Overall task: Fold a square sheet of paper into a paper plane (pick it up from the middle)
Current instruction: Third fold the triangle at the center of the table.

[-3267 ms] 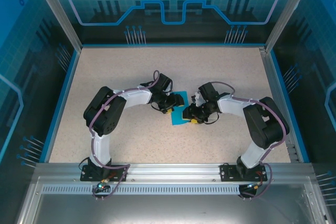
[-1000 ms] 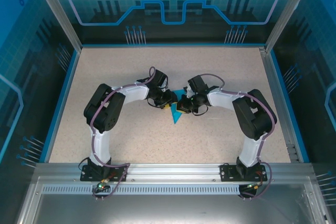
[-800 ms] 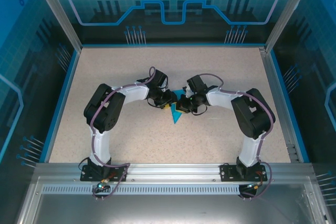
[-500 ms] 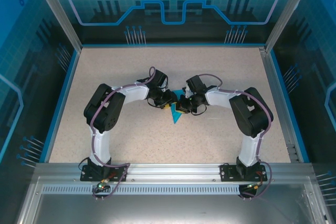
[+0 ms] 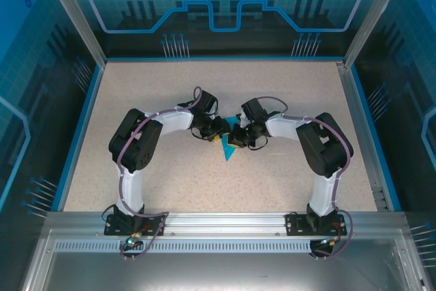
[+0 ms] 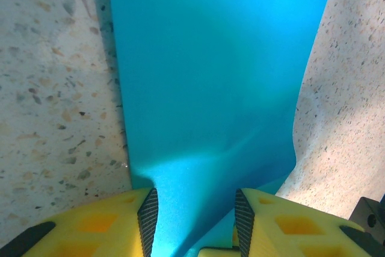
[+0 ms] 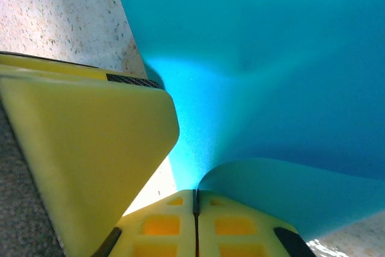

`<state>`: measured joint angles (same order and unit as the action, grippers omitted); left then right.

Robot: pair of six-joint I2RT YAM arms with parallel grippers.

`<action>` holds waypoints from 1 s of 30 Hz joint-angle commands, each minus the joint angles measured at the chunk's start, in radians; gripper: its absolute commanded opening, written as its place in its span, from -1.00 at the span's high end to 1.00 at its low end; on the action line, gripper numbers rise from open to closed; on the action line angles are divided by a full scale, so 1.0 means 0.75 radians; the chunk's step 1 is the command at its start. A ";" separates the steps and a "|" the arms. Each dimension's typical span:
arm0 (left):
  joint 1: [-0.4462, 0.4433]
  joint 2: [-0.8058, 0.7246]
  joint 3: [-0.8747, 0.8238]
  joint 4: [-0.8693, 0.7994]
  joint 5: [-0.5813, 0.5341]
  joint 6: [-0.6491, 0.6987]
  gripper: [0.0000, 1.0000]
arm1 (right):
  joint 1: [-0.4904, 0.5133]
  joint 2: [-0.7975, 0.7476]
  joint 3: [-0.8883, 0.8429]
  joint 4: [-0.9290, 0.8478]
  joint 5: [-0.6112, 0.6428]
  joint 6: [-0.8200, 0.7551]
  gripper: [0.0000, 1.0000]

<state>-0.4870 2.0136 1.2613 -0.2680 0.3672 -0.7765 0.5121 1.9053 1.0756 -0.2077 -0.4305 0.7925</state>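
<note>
Half-folded teal sheet (image 5: 229, 149) lies mid-frame in the top view, looks light, floppy and easily creased; left gripper (image 6: 192, 227) spread astride it, right gripper (image 7: 195, 212) pinching its curled edge, so grip near the fold.

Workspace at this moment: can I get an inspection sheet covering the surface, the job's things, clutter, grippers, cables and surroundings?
Surface: speckled beige table, flat, no marks seen.
Job's things: teal paper, partly folded, lying between the two grippers, pointed tip toward the near edge.
Clutter: nothing seen.
Grippers: left gripper jaws apart, astride the paper; right gripper jaws shut, apparently pinching a curled flap of it.
Cables: purple cables hang in loops, clear of the paper.
Surroundings: blue printed panels and a metal frame enclose the table.
</note>
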 commanded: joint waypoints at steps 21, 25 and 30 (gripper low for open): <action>0.004 0.033 0.009 -0.063 -0.003 0.020 0.14 | 0.021 0.052 0.022 0.078 -0.015 -0.011 0.87; 0.002 0.033 0.010 -0.063 -0.003 0.019 0.14 | 0.019 0.051 0.019 0.085 -0.005 0.003 0.85; 0.003 0.028 0.014 -0.064 -0.001 0.011 0.14 | 0.017 0.058 0.018 0.086 -0.001 0.004 0.85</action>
<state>-0.4862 2.0136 1.2617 -0.2680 0.3668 -0.7792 0.5125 1.9247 1.0756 -0.1921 -0.4374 0.7860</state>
